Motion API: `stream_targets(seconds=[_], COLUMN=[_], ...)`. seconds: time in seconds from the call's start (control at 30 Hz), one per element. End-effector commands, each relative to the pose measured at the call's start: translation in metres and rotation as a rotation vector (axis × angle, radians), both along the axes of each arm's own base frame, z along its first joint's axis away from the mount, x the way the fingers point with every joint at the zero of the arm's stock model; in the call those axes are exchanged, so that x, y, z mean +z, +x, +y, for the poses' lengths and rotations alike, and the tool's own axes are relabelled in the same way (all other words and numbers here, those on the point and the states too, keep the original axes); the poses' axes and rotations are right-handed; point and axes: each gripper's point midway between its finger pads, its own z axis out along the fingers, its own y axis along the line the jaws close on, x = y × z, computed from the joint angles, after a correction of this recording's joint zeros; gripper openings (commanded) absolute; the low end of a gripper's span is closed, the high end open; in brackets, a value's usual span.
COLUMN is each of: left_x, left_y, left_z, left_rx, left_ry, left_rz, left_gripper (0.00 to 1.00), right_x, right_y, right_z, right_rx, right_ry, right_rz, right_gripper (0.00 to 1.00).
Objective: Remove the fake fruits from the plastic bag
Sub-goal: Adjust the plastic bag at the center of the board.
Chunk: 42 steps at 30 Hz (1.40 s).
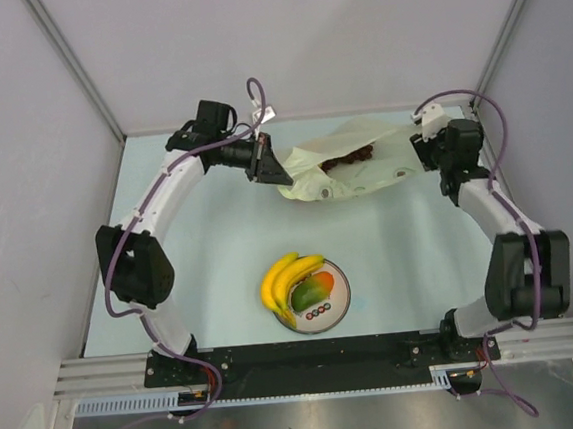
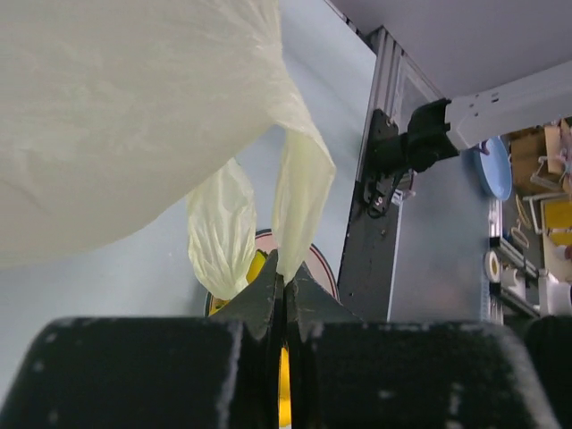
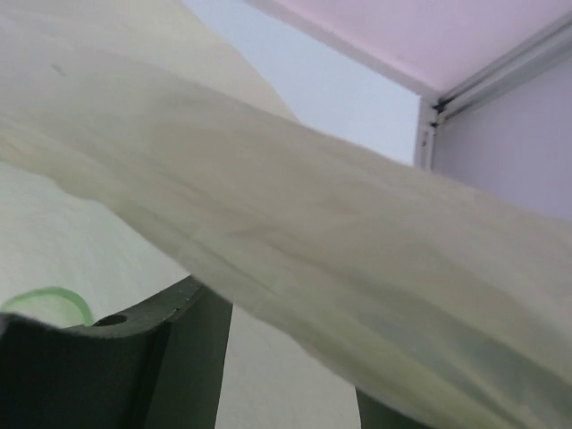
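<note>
Task part done. Bananas (image 1: 286, 278) and mango (image 1: 311, 292) lie together on the plate (image 1: 346, 296) at near centre of the table (image 1: 210, 261), clear of the bag (image 1: 369, 177). A dark red-purple mass, judged to be the grapes (image 1: 347, 157), shows through or at the mouth of the bag on its far side and is not yet out. The orange is not seen in any view; it may be inside the bag, but that cannot be confirmed. Judged remaining: grapes, and the orange if it is in there. The bag sits at far centre, stretched left to right between the two arms and well apart from the plate. It is thin, crinkled, pale yellowish-white and translucent, with loose folds; in the left wrist view its body hangs above the table and two handle loops trail down. Left gripper (image 1: 279, 174) is at the bag's left end, fully closed, with one handle loop pinched between its fingertips (image 2: 268, 290). Right gripper (image 1: 420, 153) is at the bag's right end; its jaws stand partly apart with a taut fold of bag lying across them, and whether that fold is actually clamped cannot be told from these views.
</note>
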Motion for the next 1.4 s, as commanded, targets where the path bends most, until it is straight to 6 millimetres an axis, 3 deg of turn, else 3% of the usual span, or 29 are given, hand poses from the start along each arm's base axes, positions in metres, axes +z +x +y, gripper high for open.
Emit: stream_targets(seconds=[0.0, 0.03, 0.1, 0.13, 0.17, 0.23, 0.27, 0.4, 0.43, 0.6, 0.97, 1.0, 1.1, 1.2, 1.3, 1.37], left_x=[0.019, 0.015, 0.009, 0.003, 0.003, 0.0, -0.003, -0.013, -0.014, -0.048, -0.056, -0.054, -0.043, -0.037, -0.045, -0.055], left_y=[-0.014, -0.016, -0.024, -0.024, -0.028, -0.028, -0.025, -0.014, -0.009, 0.003, 0.015, 0.009, -0.018, -0.071, -0.086, -0.083], left_z=[0.002, 0.006, 0.017, 0.019, 0.024, 0.033, 0.038, 0.047, 0.05, 0.086, 0.12, 0.122, 0.102, 0.075, 0.065, 0.064], left_rx=[-0.068, -0.086, -0.086, -0.092, -0.091, -0.071, -0.054, 0.04, 0.067, 0.202, 0.318, 0.309, 0.17, -0.047, -0.117, -0.13], left_ry=[0.007, 0.03, 0.106, 0.126, 0.139, 0.147, 0.165, 0.253, 0.284, 0.566, 0.764, 0.768, 0.643, 0.446, 0.375, 0.385], left_rz=[-0.085, -0.118, -0.067, -0.055, -0.023, -0.019, -0.021, -0.045, -0.079, -0.13, -0.204, -0.194, -0.169, -0.024, 0.087, 0.123], left_gripper=[0.0, 0.0, 0.0, 0.0, 0.0, 0.0, 0.0, 0.0, 0.0, 0.0, 0.0, 0.0, 0.0, 0.0, 0.0, 0.0], right_x=[0.027, 0.034, 0.025, 0.02, 0.017, 0.004, 0.0, -0.013, -0.022, -0.023, -0.003, -0.007, -0.017, -0.024, -0.029, -0.033], right_y=[-0.044, -0.052, -0.069, -0.072, -0.078, -0.077, -0.081, -0.078, -0.076, -0.051, -0.012, -0.014, -0.023, -0.028, -0.025, -0.022], right_z=[0.016, 0.031, 0.072, 0.086, 0.116, 0.141, 0.163, 0.204, 0.206, 0.215, 0.218, 0.221, 0.231, 0.242, 0.253, 0.26], right_rx=[0.029, 0.066, 0.176, 0.217, 0.307, 0.377, 0.44, 0.511, 0.499, 0.399, 0.293, 0.302, 0.336, 0.372, 0.401, 0.42], right_ry=[0.08, 0.104, 0.171, 0.181, 0.189, 0.187, 0.183, 0.195, 0.195, 0.263, 0.353, 0.356, 0.349, 0.356, 0.334, 0.317], right_rz=[0.015, 0.011, 0.072, 0.089, 0.107, 0.131, 0.137, 0.149, 0.17, 0.141, 0.064, 0.081, 0.128, 0.152, 0.136, 0.138], right_gripper=[0.54, 0.54, 0.54, 0.54, 0.54, 0.54, 0.55, 0.55, 0.55, 0.55, 0.63, 0.63, 0.61, 0.58, 0.57, 0.56])
